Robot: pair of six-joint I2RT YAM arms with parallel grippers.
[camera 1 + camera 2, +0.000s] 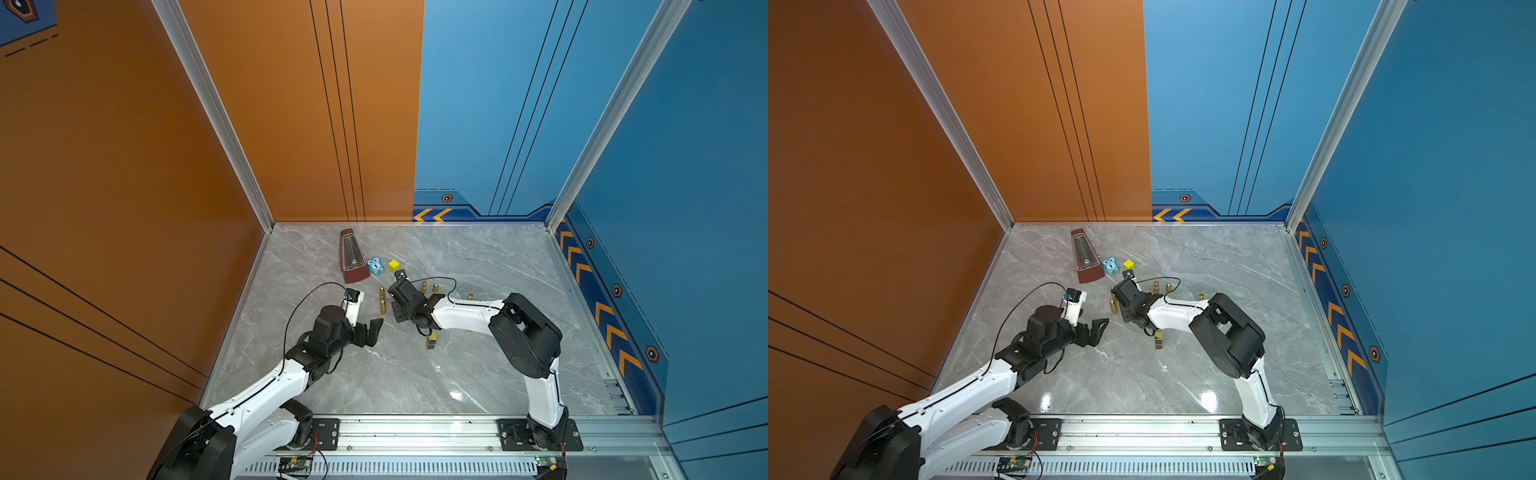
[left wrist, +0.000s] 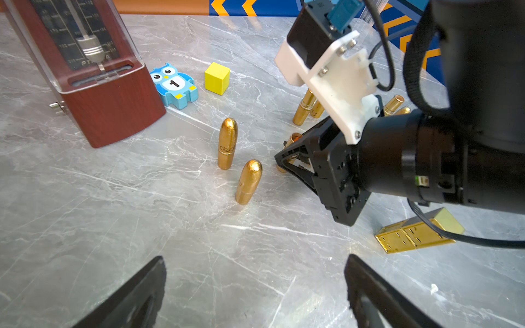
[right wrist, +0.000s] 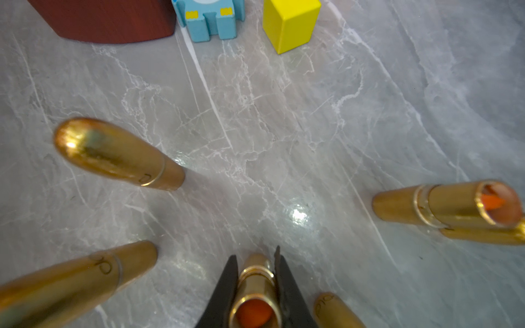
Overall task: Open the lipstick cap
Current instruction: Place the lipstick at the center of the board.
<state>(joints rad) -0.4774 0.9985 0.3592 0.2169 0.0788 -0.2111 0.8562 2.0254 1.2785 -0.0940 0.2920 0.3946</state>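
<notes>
My right gripper [image 3: 255,252] is shut on a gold lipstick [image 3: 255,286] standing on the marble. It has no cap and its orange stick shows in the open top. Two capped gold lipsticks [image 2: 227,143] [image 2: 249,181] stand upright just beside it, toward the left arm. In the right wrist view they are the capped lipsticks [image 3: 113,154] [image 3: 79,281]. My left gripper [image 2: 255,259] hangs open over bare table, nearer the front than those two, and holds nothing. In both top views the left gripper [image 1: 374,332] [image 1: 1097,332] points at the right arm's wrist.
A brown metronome [image 1: 353,257], a blue owl block [image 1: 375,266] and a yellow cube [image 1: 394,265] stand behind the lipsticks. More uncapped gold lipsticks [image 3: 443,204] [image 1: 469,296] stand behind the right arm. A gold rectangular box [image 2: 417,233] lies under the right forearm.
</notes>
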